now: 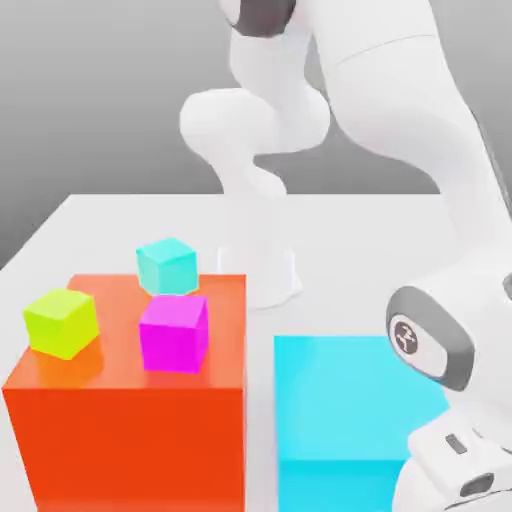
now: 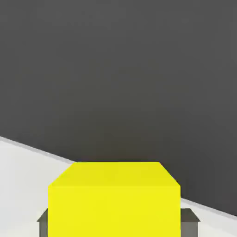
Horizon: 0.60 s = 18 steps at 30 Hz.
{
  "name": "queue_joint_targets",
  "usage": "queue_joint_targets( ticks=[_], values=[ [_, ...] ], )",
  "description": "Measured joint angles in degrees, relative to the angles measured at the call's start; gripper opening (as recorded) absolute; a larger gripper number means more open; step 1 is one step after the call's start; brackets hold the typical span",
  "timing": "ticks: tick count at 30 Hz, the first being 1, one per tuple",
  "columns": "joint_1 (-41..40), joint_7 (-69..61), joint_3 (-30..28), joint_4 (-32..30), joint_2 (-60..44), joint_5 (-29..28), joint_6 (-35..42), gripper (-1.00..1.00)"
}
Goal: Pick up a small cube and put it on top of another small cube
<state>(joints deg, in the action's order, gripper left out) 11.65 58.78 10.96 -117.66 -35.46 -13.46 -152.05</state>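
Note:
The small cube [image 2: 114, 199] is plain glossy yellow and sits close up in the hand view, against white tabletop and dark background. My gripper [image 2: 115, 224] is shut on it: a dark grey finger [image 2: 43, 223] presses one side of the cube and the other finger [image 2: 190, 221] presses the opposite side. In the exterior view the arm's wrist and hand [image 1: 455, 450] reach down at the exterior view's lower right, beside the big cyan block [image 1: 340, 400]. On the big red block [image 1: 130, 420] rest three small cubes: lime [image 1: 62, 322], cyan [image 1: 167, 266] and magenta [image 1: 174, 333].
The robot's white base [image 1: 262, 270] stands behind the two big blocks on the white table [image 1: 90, 225]. A narrow strip of table separates the red block from the cyan block.

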Motion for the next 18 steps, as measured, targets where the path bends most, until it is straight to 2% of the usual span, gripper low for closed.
queue_joint_targets(
  ticks=[2,6,18],
  values=[
    [0.0,0.0,0.0,0.0,0.1,0.1,0.1,-1.0],
    [-1.5,-1.6,1.7,-1.7,7.2,2.5,5.4,-1.0],
    [-12.7,1.5,-6.5,-8.2,31.7,8.7,23.1,-1.0]
  ],
)
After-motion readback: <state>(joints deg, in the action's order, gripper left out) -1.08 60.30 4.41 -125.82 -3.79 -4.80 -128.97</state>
